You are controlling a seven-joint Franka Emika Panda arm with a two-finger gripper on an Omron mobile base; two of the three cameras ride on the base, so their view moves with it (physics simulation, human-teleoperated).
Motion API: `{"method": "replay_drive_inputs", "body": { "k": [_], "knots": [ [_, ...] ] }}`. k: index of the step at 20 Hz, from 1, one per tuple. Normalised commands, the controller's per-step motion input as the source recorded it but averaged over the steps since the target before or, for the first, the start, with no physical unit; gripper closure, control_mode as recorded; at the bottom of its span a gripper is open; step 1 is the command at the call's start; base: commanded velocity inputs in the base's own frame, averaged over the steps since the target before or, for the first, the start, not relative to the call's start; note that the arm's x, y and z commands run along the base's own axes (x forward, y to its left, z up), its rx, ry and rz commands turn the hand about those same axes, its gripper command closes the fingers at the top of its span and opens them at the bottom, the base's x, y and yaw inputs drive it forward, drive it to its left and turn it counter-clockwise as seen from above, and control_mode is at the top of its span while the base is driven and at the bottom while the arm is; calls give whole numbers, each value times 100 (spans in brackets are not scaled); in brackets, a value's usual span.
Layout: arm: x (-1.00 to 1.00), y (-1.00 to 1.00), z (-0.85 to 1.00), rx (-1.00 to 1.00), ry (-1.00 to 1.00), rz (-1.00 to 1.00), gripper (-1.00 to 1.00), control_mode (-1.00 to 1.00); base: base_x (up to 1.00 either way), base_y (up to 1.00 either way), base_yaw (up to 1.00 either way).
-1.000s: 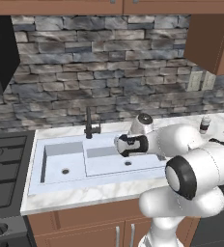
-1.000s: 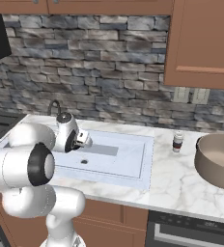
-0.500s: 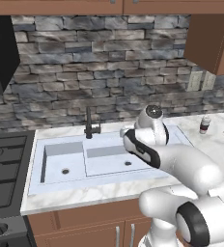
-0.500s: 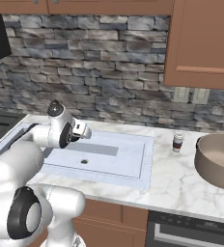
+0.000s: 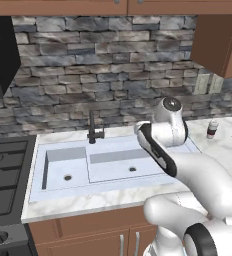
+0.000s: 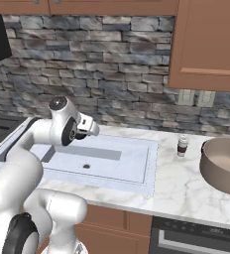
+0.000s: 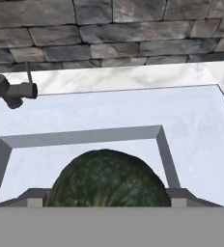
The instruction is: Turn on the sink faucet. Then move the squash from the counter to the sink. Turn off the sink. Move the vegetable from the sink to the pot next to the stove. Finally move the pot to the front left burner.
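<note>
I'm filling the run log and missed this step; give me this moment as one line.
phase: carrying squash | gripper: shut on squash | position: above sink | faucet: untouched now | pot: on counter

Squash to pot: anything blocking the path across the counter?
Only the small jar, standing on the counter between the sink and the pot, toward the wall. The squash sits between the fingers above the sink; pot looks empty.

Open sink (image 7: 191,125) basin below; faucet (image 7: 10,89) at far left rim.
</note>
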Motion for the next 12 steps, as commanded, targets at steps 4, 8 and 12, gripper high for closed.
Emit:
{"method": "replay_drive_inputs", "body": {
  "k": [4, 8, 12],
  "knots": [
    [-25, -52, 30, -2, 0, -2, 100, -100, 0, 0, 0],
    [-22, -59, 22, -1, 0, -5, 100, -100, 0, 0, 0],
    [-21, -61, 5, -1, 0, -8, 100, -100, 0, 0, 0]
  ]
}}
